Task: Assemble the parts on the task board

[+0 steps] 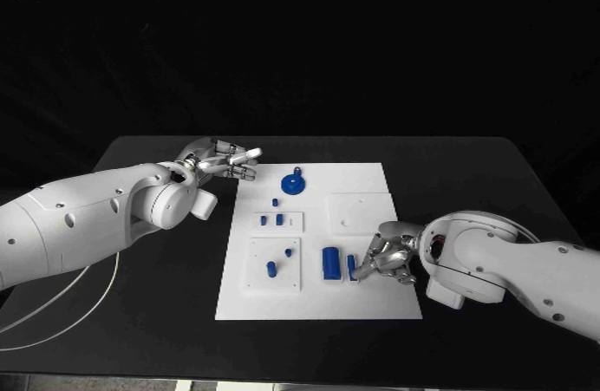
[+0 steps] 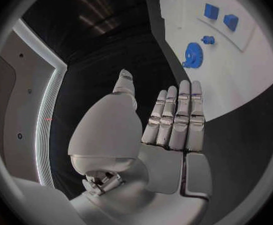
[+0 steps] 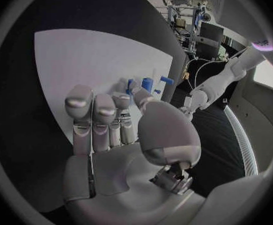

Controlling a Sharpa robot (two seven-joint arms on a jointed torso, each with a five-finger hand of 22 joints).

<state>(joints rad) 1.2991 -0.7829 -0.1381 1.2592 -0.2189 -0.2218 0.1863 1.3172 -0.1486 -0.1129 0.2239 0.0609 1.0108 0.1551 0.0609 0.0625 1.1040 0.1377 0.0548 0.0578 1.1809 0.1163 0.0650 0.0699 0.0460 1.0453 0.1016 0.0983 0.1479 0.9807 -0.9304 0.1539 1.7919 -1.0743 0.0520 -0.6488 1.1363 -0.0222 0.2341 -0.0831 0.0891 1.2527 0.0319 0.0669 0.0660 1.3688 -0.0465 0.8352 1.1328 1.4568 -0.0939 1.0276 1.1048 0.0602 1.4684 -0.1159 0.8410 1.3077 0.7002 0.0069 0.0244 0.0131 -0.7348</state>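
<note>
Several small blue parts (image 1: 331, 263) sit on the white board (image 1: 375, 309); they look light, stiff and slick, best pinched by their sides. Left hand (image 1: 223, 161) hovers empty, fingers straight, beside the board's far corner. Right hand (image 1: 388, 259) curls at the near edge; whether it grips anything, I cannot tell.

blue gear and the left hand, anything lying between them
Nothing. In the head view the stretch from the left hand to the blue gear is bare black table and then bare white task board.
</note>
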